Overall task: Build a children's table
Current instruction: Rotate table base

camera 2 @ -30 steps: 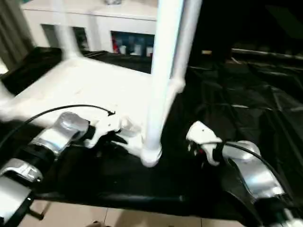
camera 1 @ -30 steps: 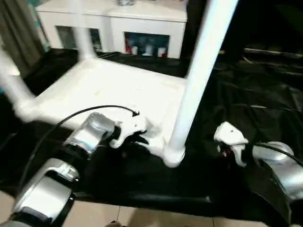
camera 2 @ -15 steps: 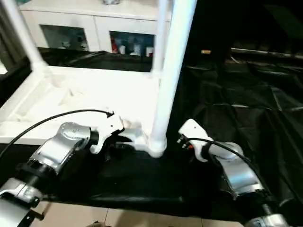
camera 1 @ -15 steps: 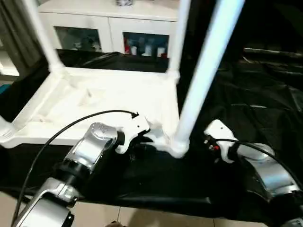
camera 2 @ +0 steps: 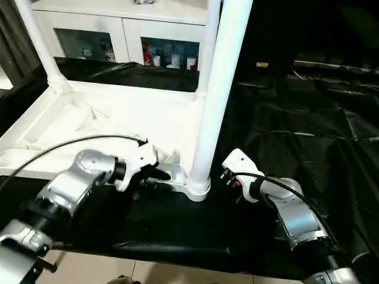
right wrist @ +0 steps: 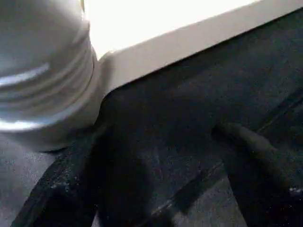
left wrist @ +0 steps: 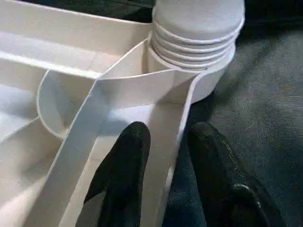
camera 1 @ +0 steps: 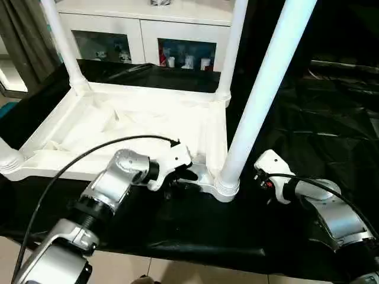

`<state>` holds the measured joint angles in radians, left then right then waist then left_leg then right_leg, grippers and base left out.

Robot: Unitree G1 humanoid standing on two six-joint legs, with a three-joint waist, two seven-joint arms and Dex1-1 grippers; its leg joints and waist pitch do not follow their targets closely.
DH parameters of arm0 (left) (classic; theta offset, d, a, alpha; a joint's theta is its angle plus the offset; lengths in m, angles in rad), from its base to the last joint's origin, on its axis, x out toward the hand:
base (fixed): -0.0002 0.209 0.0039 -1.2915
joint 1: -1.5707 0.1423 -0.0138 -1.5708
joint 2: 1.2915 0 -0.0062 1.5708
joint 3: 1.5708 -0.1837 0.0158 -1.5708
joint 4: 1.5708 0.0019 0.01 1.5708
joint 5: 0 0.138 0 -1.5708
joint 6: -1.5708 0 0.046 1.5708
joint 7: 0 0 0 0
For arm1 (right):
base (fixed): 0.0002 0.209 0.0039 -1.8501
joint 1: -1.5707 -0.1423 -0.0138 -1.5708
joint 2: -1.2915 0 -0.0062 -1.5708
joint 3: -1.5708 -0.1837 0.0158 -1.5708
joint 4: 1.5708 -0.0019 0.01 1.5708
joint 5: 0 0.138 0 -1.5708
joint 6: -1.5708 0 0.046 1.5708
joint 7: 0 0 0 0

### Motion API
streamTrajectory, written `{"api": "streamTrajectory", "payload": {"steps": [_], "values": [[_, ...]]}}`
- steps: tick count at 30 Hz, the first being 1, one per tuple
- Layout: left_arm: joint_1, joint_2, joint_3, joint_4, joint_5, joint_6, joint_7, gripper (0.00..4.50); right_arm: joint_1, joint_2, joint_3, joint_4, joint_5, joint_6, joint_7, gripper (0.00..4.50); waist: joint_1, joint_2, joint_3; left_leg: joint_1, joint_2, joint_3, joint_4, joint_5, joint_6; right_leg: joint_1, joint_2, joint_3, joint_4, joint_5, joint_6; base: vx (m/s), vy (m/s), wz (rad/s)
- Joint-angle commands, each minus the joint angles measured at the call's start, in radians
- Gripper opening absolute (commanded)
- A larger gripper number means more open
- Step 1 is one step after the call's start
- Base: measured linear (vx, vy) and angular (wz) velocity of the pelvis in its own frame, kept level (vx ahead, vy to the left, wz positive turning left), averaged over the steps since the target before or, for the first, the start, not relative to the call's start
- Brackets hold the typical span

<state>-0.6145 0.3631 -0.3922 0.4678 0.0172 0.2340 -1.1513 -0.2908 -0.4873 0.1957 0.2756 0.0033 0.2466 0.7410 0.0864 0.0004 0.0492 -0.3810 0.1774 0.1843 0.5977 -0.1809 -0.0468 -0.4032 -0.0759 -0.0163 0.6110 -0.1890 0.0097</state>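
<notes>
The tabletop [camera 1: 136, 127] has swung round since a second ago and now sits squarer on the black sheet [camera 1: 320, 124], its ribbed underside up, with the near corner socket [camera 1: 225, 184] further to the right. The near leg [camera 1: 263, 89] stands upright in that socket, and two more legs [camera 1: 62, 41] rise from the far corners. The left gripper [left wrist: 163, 156] straddles the tabletop's thin edge wall just beside the near socket, one black finger [left wrist: 128, 161] inside the rim, the other outside over the sheet, loosely around the wall rather than pinching it. The right gripper [camera 2: 228, 173] hovers just beside the socket, fingers spread wide, holding nothing. A white glass-door cabinet [camera 1: 148, 35] stands behind.
</notes>
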Motion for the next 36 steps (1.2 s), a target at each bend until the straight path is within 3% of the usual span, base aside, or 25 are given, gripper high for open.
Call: {"api": "streamTrajectory", "payload": {"steps": [1, 11, 28, 31, 36], "values": [[-0.021, 0.012, -0.014, 0.005, 0.005, -0.009, -0.038, 1.67, 0.007, -0.013, -0.006, -0.024, -0.007, -0.004, 0.002, 3.68, -0.003, -0.001, -0.061, 0.021, 0.044, -0.016, -0.076, -0.23, 0.017, 0.044, -0.054, 0.027, -0.07, -0.136, -0.234, 0.0, 0.0, 0.0], [-0.069, 0.009, -0.03, 0.127, 0.043, -0.064, -0.041, 1.67, 0.01, -0.011, -0.001, -0.027, -0.01, -0.007, 0.002, 3.68, -0.003, 0.002, -0.062, 0.021, 0.043, -0.015, -0.074, -0.229, 0.015, 0.046, -0.054, 0.026, -0.067, -0.102, -0.248, 0.0, 0.0, 0.0], [-0.098, 0.004, -0.011, 0.237, 0.049, -0.117, -0.051, 0.42, 0.007, -0.017, -0.005, -0.022, -0.008, -0.018, 0.008, 3.68, -0.003, 0.0, -0.06, 0.022, 0.044, -0.016, -0.077, -0.253, 0.013, 0.045, -0.058, 0.027, -0.072, -0.148, -0.247, 0.0, 0.0, 0.0], [-0.091, -0.014, 0.032, 0.255, 0.015, -0.103, -0.024, 0.2, 0.017, -0.012, -0.039, -0.046, 0.043, -0.031, 0.031, 3.68, -0.005, -0.002, -0.06, 0.021, 0.044, -0.015, -0.075, -0.243, 0.021, 0.047, -0.058, 0.028, -0.07, -0.121, -0.253, 0.0, 0.0, 0.0], [-0.043, -0.052, 0.076, 0.209, -0.013, 0.044, 0.074, 0.05, 0.056, -0.056, -0.103, -0.079, 0.154, -0.012, 0.146, 4.06, -0.009, -0.007, -0.061, 0.016, 0.045, -0.015, -0.071, -0.222, 0.053, 0.055, -0.061, 0.026, -0.067, -0.101, -0.27, 0.0, 0.0, 0.0]]}}
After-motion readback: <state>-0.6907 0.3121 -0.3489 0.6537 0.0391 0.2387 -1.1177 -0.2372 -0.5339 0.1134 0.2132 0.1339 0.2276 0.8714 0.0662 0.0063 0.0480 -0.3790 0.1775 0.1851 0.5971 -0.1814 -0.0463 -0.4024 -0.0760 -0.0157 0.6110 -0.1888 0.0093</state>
